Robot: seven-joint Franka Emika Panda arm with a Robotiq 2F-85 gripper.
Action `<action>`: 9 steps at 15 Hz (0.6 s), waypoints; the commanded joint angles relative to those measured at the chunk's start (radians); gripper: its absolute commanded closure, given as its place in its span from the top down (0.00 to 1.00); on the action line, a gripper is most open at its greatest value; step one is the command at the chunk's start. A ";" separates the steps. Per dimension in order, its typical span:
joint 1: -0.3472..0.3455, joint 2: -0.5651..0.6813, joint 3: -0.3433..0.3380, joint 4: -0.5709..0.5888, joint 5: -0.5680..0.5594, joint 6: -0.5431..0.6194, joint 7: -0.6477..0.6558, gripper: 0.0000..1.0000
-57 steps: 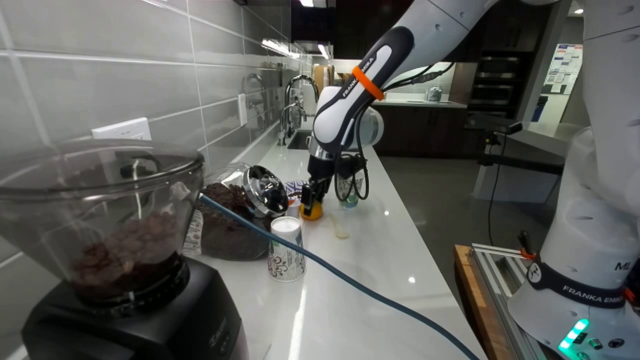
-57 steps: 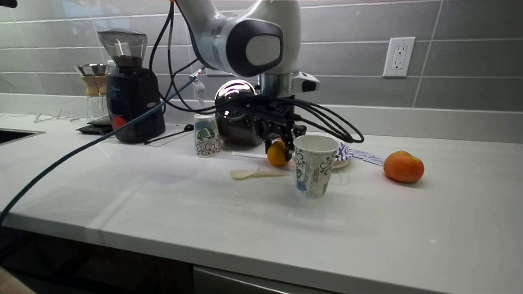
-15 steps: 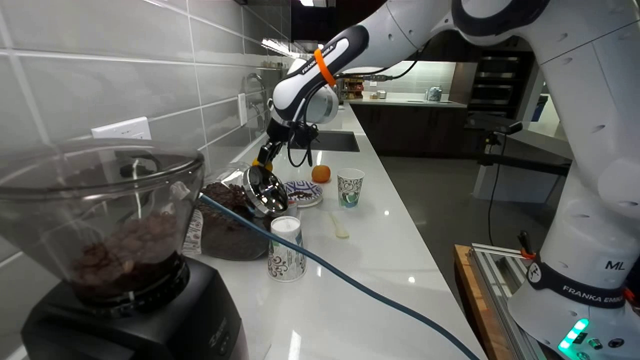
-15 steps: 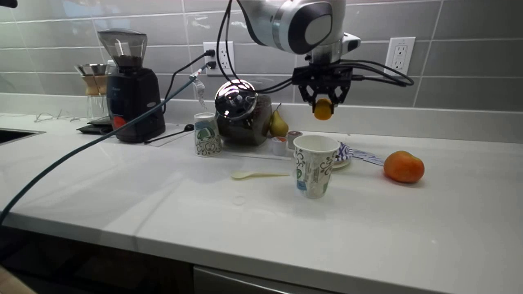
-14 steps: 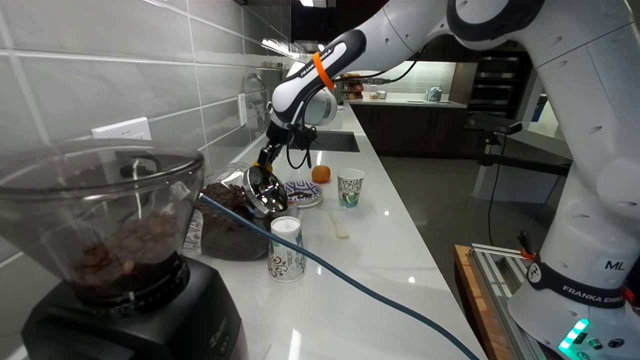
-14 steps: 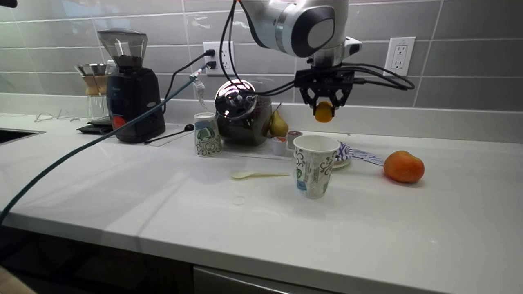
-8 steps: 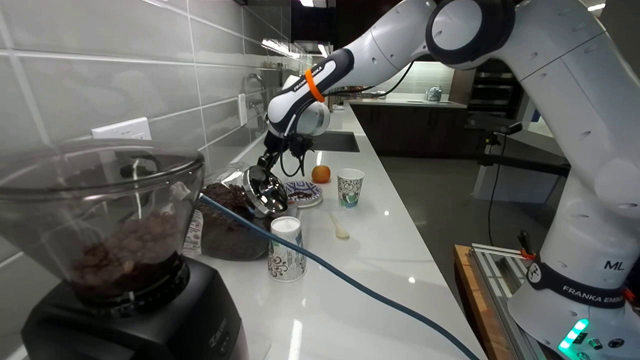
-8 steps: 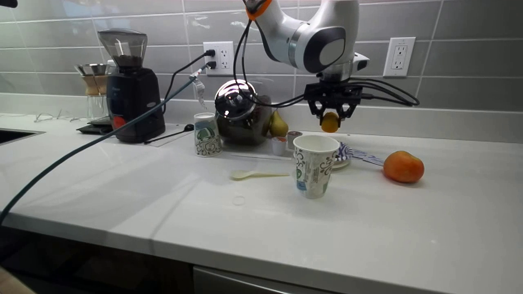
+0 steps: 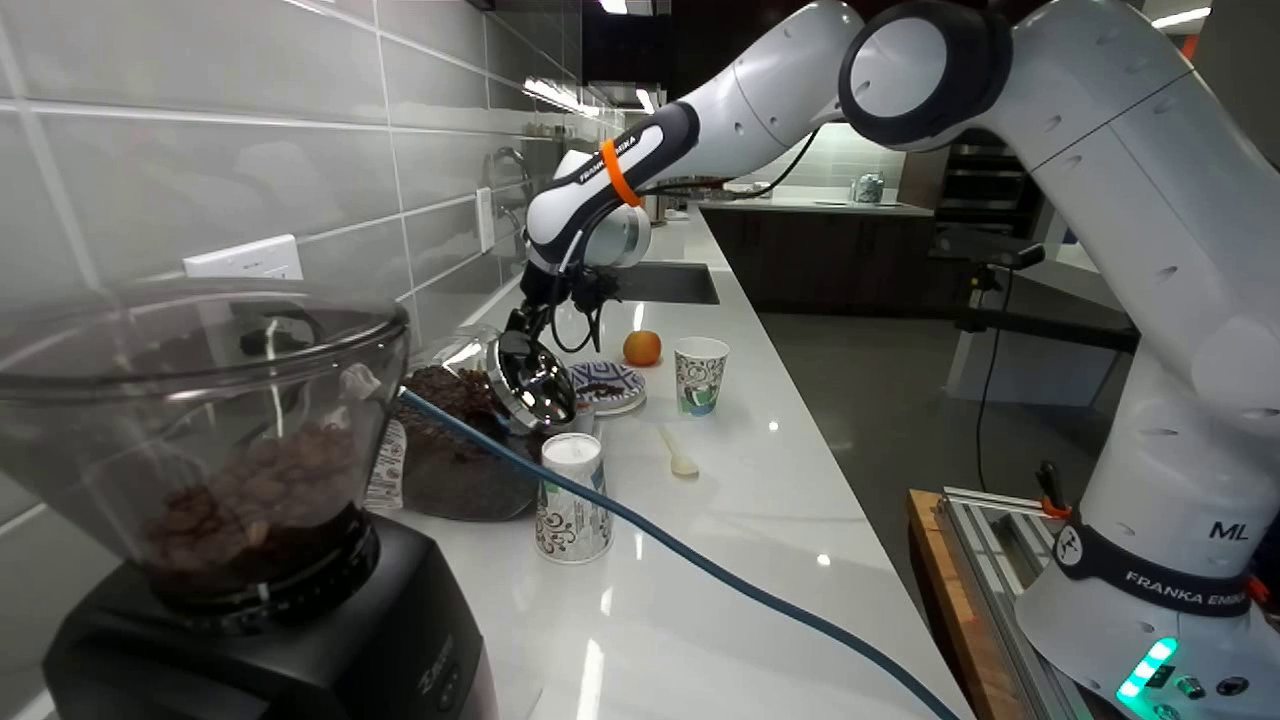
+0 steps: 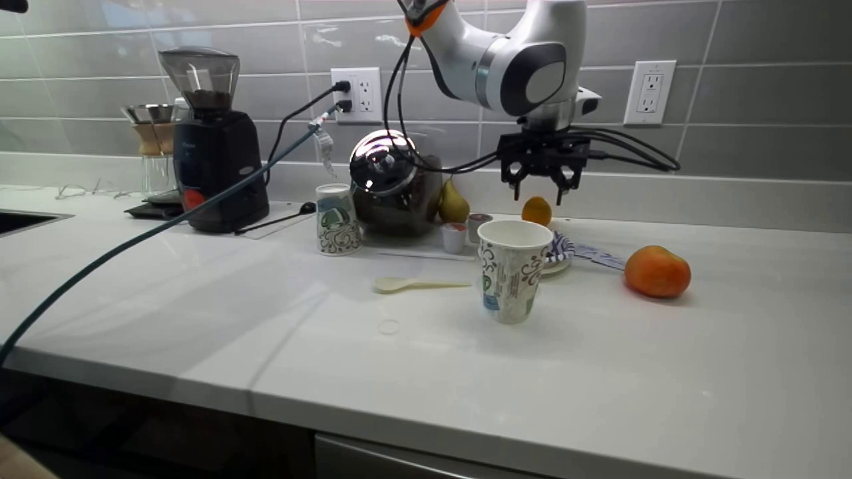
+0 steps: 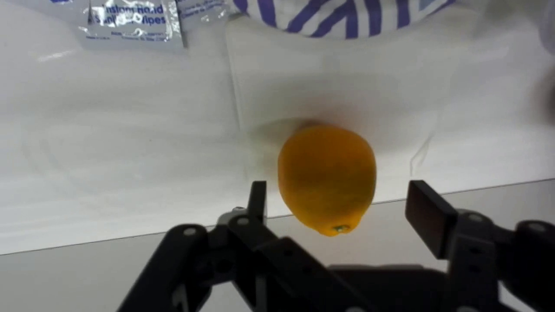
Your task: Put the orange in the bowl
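An amber-orange fruit (image 10: pixel 536 211) with a stem nub sits just below my gripper (image 10: pixel 538 194). The gripper is open, fingers apart on either side of the fruit (image 11: pixel 327 177), touching neither side in the wrist view. The fruit rests on the counter. It is hidden behind the jar in an exterior view. A larger round red-orange fruit (image 10: pixel 657 273) stands to the right, also in an exterior view (image 9: pixel 641 348). I cannot tell which is the orange. A blue-and-white patterned dish (image 9: pixel 632 382), perhaps the bowl, lies nearby; its edge shows in the wrist view (image 11: pixel 347 19).
An upright paper cup (image 10: pixel 512 279) stands before the dish. An upturned cup (image 9: pixel 573 510), a jar (image 10: pixel 396 213), a pear (image 10: pixel 454 201) and coffee pods (image 10: pixel 454 238) stand left. The tiled wall (image 10: pixel 599 150) is close behind. A blue cable (image 9: pixel 700 560) crosses the counter.
The gripper carried the amber-orange fruit up from beside the jar, right and back, then lowered it. Its fingers have since opened, and the fruit has dropped slightly below them.
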 commanded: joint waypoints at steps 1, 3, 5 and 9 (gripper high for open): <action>0.063 -0.081 -0.069 -0.056 -0.069 -0.057 0.137 1.00; 0.101 -0.140 -0.099 -0.107 -0.093 -0.074 0.215 1.00; 0.143 -0.216 -0.127 -0.179 -0.115 -0.099 0.296 1.00; 0.192 -0.385 -0.126 -0.375 -0.113 -0.028 0.354 1.00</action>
